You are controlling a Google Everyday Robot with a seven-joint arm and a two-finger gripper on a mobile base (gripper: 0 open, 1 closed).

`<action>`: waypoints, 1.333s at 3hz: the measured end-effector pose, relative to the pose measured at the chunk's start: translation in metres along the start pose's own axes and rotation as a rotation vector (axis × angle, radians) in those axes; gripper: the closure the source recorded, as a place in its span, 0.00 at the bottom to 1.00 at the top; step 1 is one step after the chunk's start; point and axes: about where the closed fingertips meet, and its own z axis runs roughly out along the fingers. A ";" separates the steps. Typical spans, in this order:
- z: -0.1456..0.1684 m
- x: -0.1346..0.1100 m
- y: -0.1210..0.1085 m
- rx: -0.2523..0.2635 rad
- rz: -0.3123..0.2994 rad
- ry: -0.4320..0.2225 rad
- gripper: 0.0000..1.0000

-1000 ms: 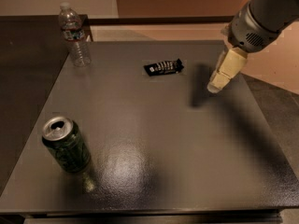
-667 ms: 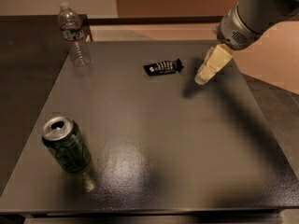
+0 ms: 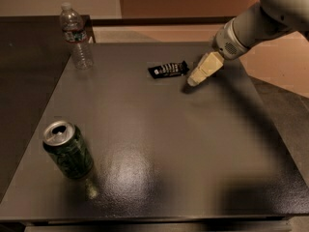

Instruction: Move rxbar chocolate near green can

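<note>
Risk: the cream-coloured wedge-shaped tool [image 3: 194,80] comes in at a slant, so it may well shove the small flat black wrapped rxbar chocolate [image 3: 168,70] along the dark grey surface [image 3: 169,144] instead of catching it, since the bar lies so low.
Risk on the carry: a weak hold could drop the bar before it reaches the can.
Tool: low over the surface and holding nothing. I cannot tell whether it is apart or together, but it does not touch the bar.
Bar: lying flat, just beside the tool's tip.
Can: the dark green patterned aluminium green can [image 3: 67,151] stands upright, well apart from the tool.
Bottle: the clear plastic water bottle [image 3: 76,35] stands well beyond the bar from the tool.
</note>
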 end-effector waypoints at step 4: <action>0.078 -0.005 -0.002 -0.135 0.039 -0.135 0.18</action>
